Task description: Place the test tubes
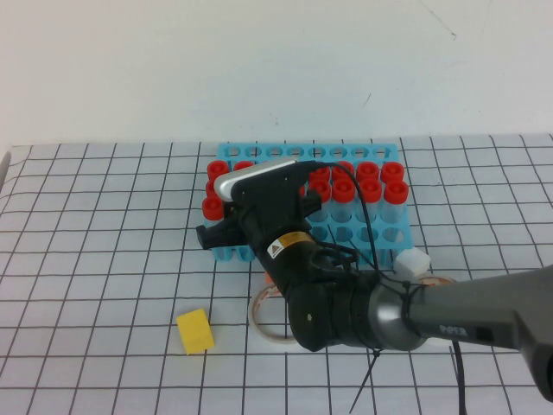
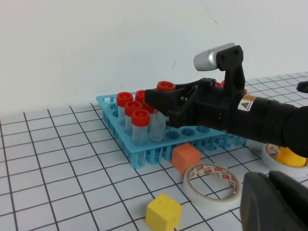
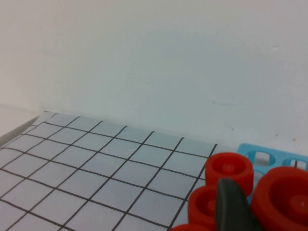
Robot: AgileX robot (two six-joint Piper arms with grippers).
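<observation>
The right arm (image 1: 449,324) lies nearest, a dark grey forearm reaching in from the robot's right, across the front of the table and up over the left front part of the rack (image 2: 144,155). At its tip the right gripper (image 2: 166,102) is clenched on a test tube (image 2: 166,87), gripping it just under the red cap. That cap stands higher than the caps beside it. The clear body hangs down to the top of the blue rack near its left front corner, and I cannot tell whether its foot sits in a hole.

The rack holds more red-capped tubes (image 1: 370,181): a few upright at the left end, right beside the held one, and two rows on the right half towards the back. The holes in front of those rows are open.

Just in front of the rack sits an orange block (image 2: 186,157), with a tape roll (image 2: 211,185) lying flat beside it. A yellow block (image 1: 195,331) sits further out, to the left front. A white block (image 1: 413,263) rests by the rack's right front corner, next to a second tape roll (image 2: 284,161). All stand on the white gridded table (image 1: 104,259).

The left gripper (image 2: 272,199) is low at the table's left front, closed and apart from everything
</observation>
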